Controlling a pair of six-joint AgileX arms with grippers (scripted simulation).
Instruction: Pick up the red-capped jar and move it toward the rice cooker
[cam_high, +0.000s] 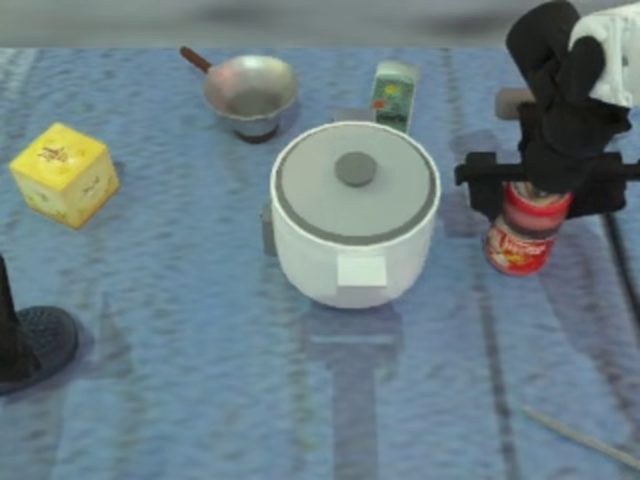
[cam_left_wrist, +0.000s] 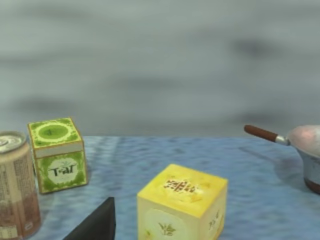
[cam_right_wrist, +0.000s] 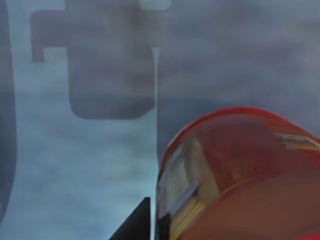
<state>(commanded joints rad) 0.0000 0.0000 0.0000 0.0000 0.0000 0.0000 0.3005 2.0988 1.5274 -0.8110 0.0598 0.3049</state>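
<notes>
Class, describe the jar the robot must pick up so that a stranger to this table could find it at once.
Start at the rice cooker, the big white pot mid-table. Look just to its right, under the right gripper: there stands the red-capped jar. It is a small cylinder with a red-and-white label, unlike the green-and-white carton behind the cooker.

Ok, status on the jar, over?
Right hand down over jar, right of cooker. Left hand parked at left edge. Nothing between jar and cooker.

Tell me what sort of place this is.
Likely a rendered kitchen-style tabletop: a blue cloth table holds a rice cooker, a metal pan, and a red-capped jar under the right gripper.
</notes>
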